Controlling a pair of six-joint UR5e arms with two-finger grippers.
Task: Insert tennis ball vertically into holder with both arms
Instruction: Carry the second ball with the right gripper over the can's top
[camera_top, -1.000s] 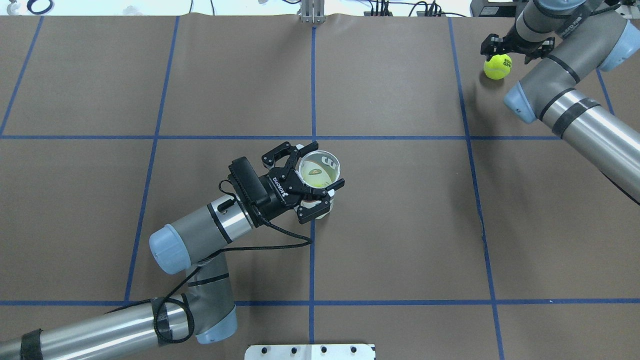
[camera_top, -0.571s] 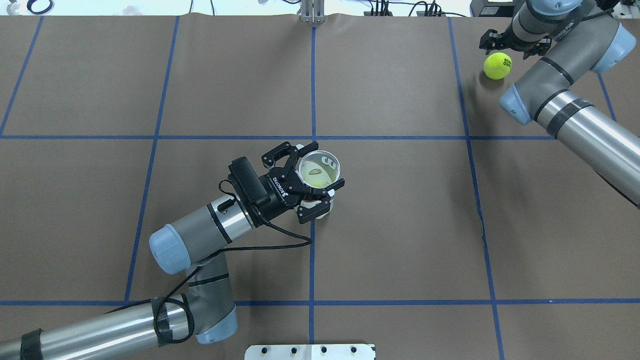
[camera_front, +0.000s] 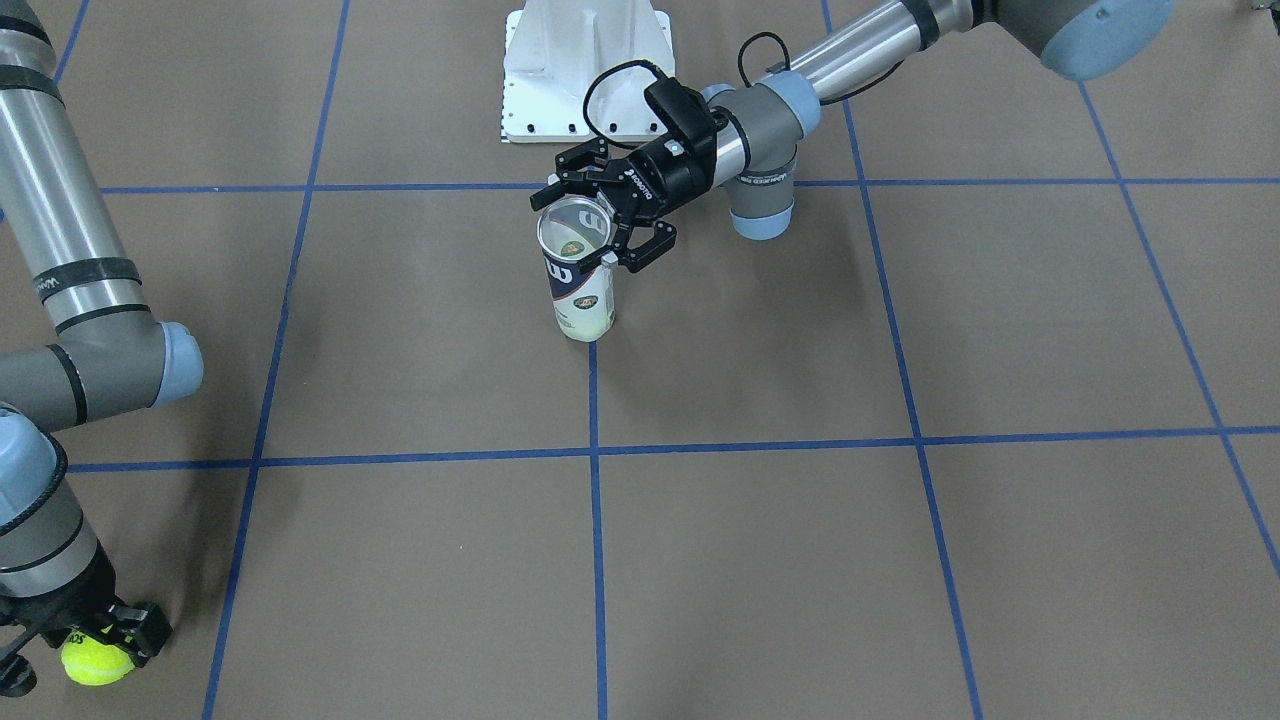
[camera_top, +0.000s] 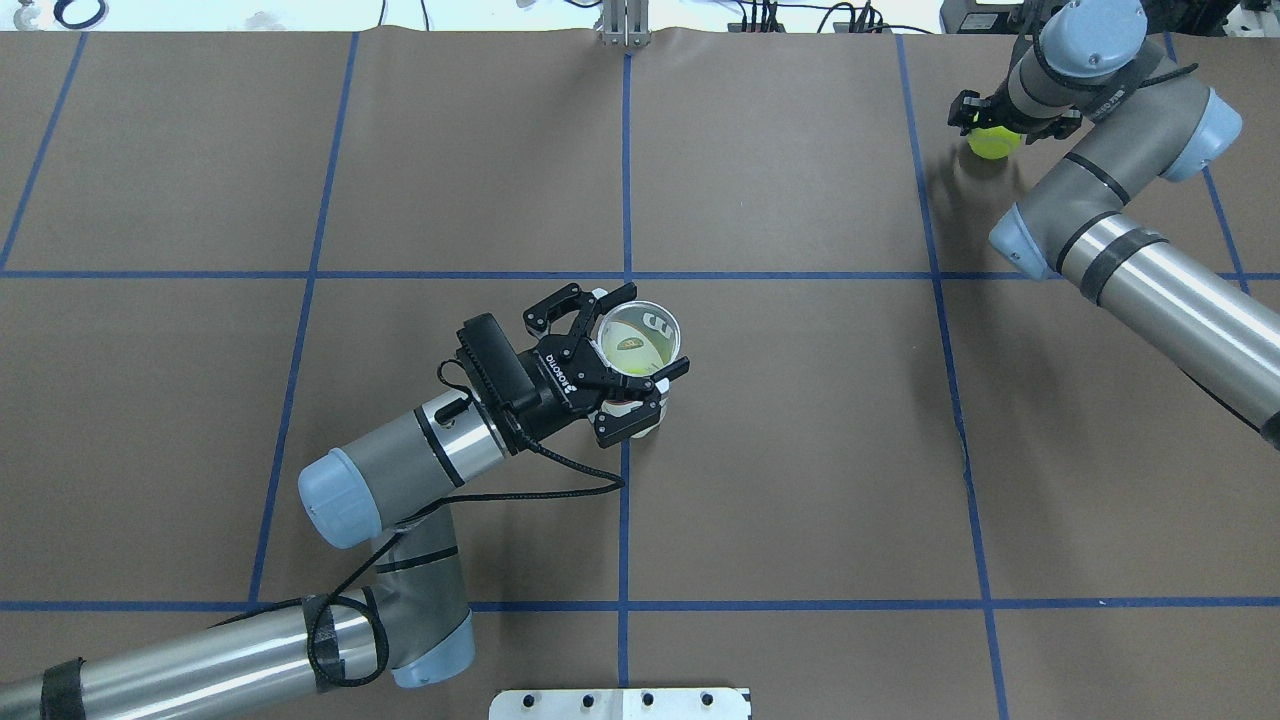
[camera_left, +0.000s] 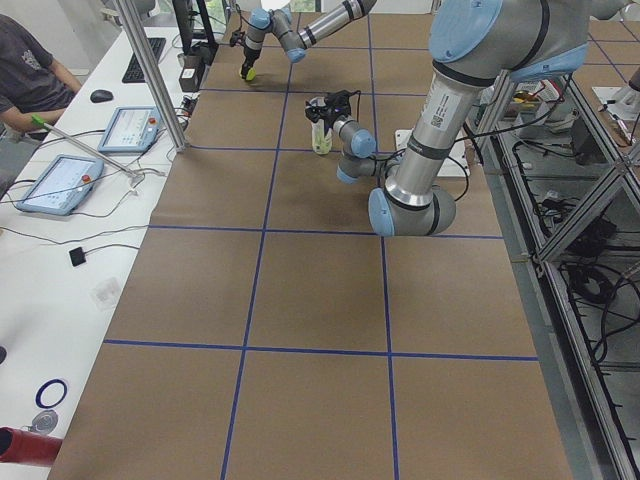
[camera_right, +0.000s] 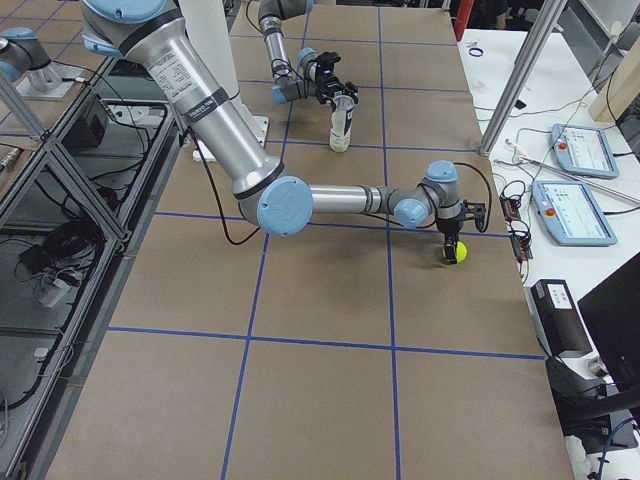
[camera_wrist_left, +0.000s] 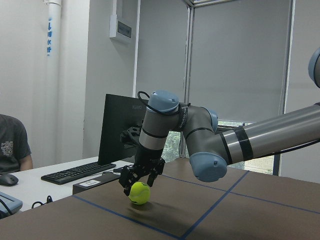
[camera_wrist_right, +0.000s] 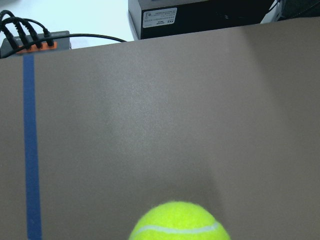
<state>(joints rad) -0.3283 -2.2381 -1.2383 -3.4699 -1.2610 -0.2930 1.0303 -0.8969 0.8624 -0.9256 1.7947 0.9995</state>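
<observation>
The holder (camera_top: 640, 338) is a clear can with a navy-and-white "W" label. It stands upright near the table's middle, mouth up, and also shows in the front view (camera_front: 578, 285). A ball lies at its bottom. My left gripper (camera_top: 628, 362) is shut on the holder just below the rim. A yellow tennis ball (camera_top: 990, 144) lies on the table at the far right corner. My right gripper (camera_top: 1010, 116) is open and points down over it, with its fingers either side of the ball's top, as the left wrist view (camera_wrist_left: 141, 176) shows. The ball sits at the bottom edge of the right wrist view (camera_wrist_right: 180, 222).
The white pedestal base (camera_front: 585, 70) stands at the robot's side of the table. A black box (camera_wrist_right: 200, 15) and cables lie just beyond the table edge near the ball. An operator (camera_left: 30, 80) sits at a side desk with tablets (camera_left: 130, 128).
My right arm has swung its wrist over the tennis ball, and the gripper now covers the ball's top. The left gripper and the holder have not moved.
</observation>
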